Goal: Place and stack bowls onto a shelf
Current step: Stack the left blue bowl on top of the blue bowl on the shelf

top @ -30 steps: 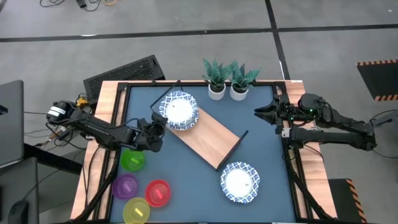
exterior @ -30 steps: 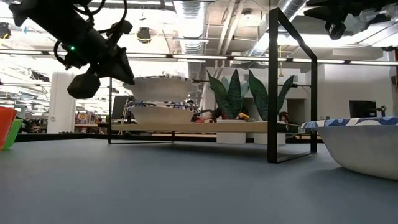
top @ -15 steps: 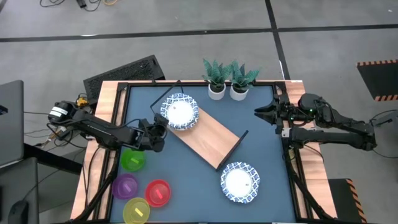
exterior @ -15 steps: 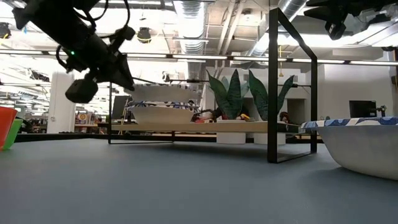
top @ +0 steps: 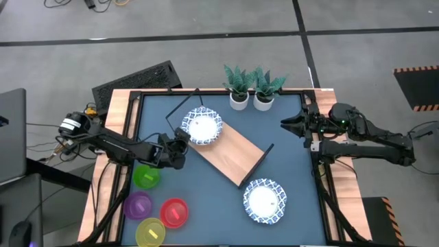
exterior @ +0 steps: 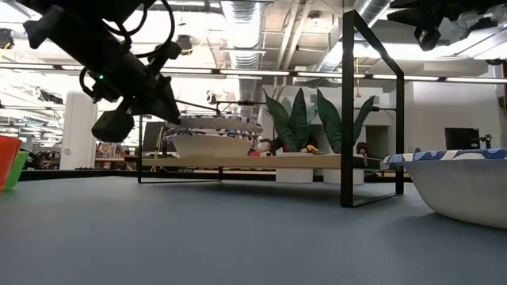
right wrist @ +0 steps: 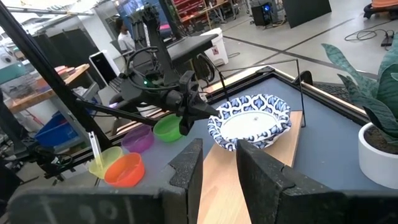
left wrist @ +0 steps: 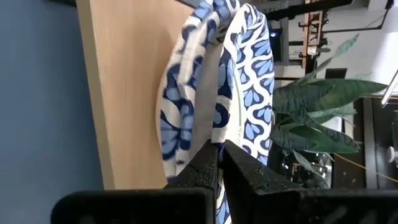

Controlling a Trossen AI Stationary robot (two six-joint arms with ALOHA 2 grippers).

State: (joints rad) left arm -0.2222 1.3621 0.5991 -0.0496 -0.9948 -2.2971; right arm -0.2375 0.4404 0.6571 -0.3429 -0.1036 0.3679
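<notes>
A white bowl with a blue patterned rim (top: 204,127) sits nested over a second one (left wrist: 177,118) on the far left end of the light-wood shelf (top: 236,152). My left gripper (top: 184,138) is shut on the upper bowl's near-left rim. A third patterned bowl (top: 264,200) rests on the table near the shelf's right end. Green (top: 146,177), purple (top: 137,204), red (top: 174,212) and yellow (top: 151,232) bowls stand at the near left. My right gripper (top: 285,125) hangs open at the far right, touching nothing. My left gripper pinches the upper bowl's rim (left wrist: 219,134) between its two fingers (left wrist: 204,167), one on the inner face and one on the outer. The fingers come from the table's left, slanting slightly down. The bowl lies a little tilted in the lower bowl (exterior: 210,146); whether it rests fully there, I cannot tell.
Two small white plant pots (top: 239,100) (top: 263,101) stand at the table's far edge behind the shelf. The shelf's black wire frames (exterior: 372,111) rise at both ends. Bare blue tabletop (top: 206,206) lies between the coloured bowls and the third patterned bowl.
My left gripper, still shut on the bowl's rim, has gone down and a little toward the table's right. The held bowl has come down from above the shelf's bowl into it.
</notes>
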